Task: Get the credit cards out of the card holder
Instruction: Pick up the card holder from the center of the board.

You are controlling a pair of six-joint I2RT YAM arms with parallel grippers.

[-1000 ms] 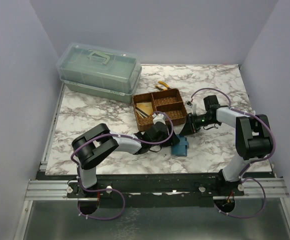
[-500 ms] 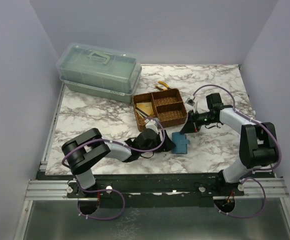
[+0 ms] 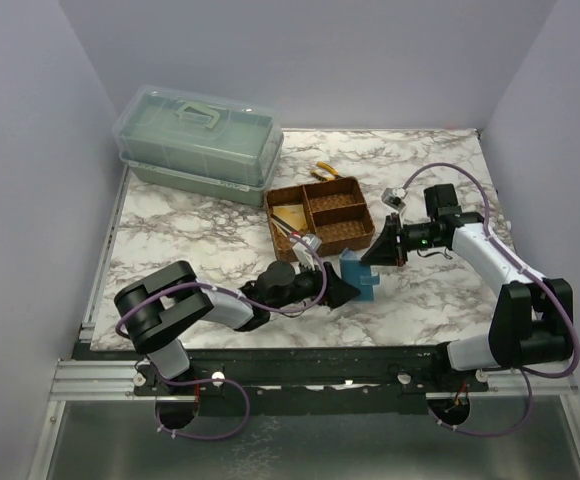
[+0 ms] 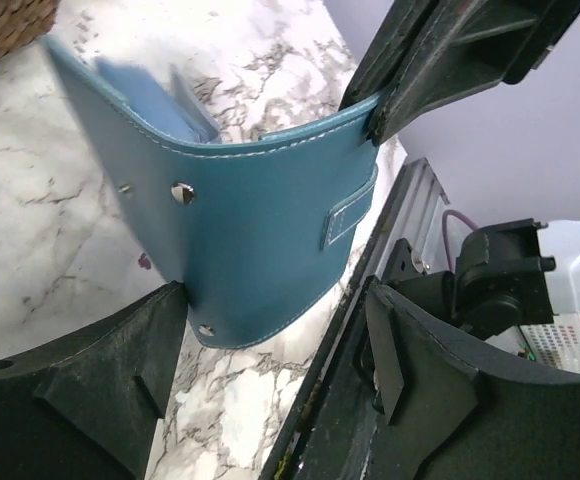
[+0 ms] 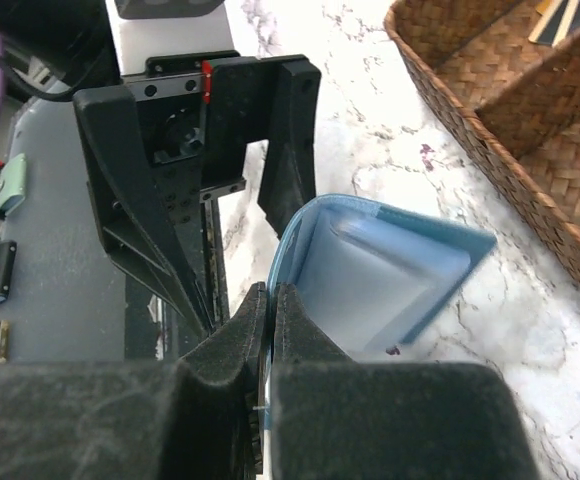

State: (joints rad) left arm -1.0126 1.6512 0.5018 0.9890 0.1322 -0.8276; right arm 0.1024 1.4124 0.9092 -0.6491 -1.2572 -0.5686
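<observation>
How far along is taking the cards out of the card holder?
Done: a yellowish card appears to lie in the woven tray. In hand: the right gripper pinches the card holder by its edge; the left gripper is open around it. Left: any cards inside, unseen.

On the table (image 3: pixel 190 235) the holder (image 3: pixel 358 272) stands just before the tray (image 3: pixel 355 240), between the left gripper (image 3: pixel 345 290) and the right gripper (image 3: pixel 370 258). A card (image 3: pixel 290 213) lies in the tray (left compartment). Pliers (image 3: pixel 324 171) lie behind it, the box (image 3: pixel 198 145) far left.
</observation>
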